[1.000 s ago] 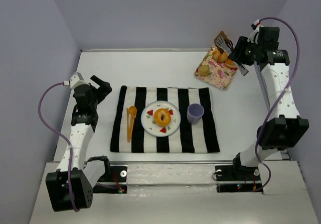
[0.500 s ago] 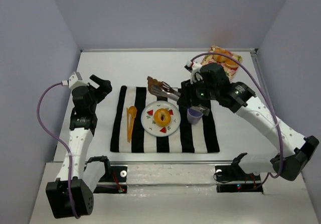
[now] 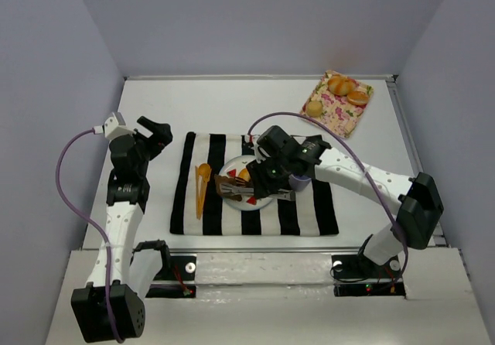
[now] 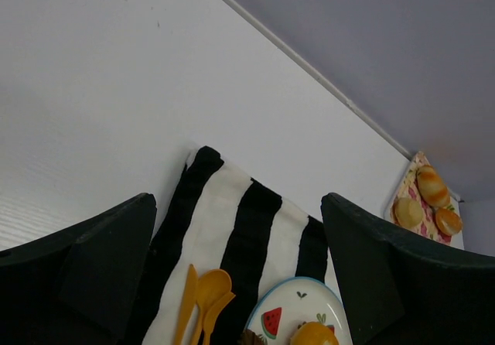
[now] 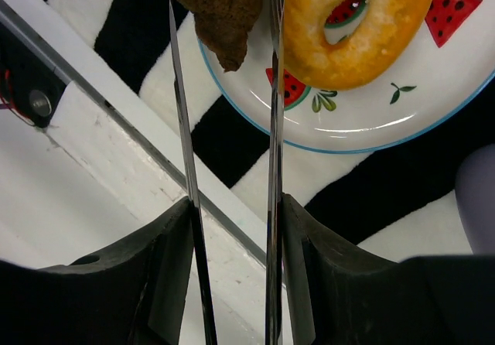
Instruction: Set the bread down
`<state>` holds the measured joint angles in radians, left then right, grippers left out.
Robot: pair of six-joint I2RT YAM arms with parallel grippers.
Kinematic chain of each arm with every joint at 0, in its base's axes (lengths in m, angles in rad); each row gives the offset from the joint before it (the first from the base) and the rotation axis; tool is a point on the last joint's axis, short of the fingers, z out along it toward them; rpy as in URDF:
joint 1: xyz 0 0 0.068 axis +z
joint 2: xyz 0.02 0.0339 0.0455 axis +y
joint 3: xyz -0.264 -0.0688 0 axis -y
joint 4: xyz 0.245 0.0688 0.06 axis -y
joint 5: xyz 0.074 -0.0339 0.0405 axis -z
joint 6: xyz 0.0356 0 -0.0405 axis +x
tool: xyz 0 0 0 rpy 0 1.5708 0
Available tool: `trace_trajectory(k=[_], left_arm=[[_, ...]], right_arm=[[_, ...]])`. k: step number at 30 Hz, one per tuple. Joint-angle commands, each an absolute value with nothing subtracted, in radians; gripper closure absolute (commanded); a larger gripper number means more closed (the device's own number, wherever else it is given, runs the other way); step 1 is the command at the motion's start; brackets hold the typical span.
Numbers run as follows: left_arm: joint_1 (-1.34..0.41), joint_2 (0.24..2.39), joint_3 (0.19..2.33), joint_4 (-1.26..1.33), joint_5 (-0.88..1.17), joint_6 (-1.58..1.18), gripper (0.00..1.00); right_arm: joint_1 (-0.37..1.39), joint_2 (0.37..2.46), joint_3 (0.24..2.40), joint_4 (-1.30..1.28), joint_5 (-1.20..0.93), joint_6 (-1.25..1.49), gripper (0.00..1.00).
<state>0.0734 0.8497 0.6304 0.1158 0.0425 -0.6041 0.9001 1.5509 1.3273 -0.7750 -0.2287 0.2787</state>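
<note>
Lavender walls (image 3: 255, 20) enclose white table (image 3: 232, 105) bearing striped cloth (image 3: 302, 213).

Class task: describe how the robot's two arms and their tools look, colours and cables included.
The left arm and right arm have white links with black joints. A purple cable loops along each. The left tool and right tool each have two black fingers.

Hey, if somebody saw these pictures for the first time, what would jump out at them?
The right gripper, low over the black-and-white striped cloth mid-table, clamps thin metal tongs. They pinch a dark brown chunk of bread over the left edge of the white watermelon-print plate, beside a golden bagel lying on it. At the far right corner, a floral tray holds pale bread rolls.
</note>
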Motion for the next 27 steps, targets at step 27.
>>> trace_trajectory(k=[27], left_arm=[[0.069, 0.801, 0.614, 0.152, 0.071, -0.609, 0.01]], right_arm=[[0.902, 1.444, 1.426, -0.825, -0.146, 0.285, 0.41]])
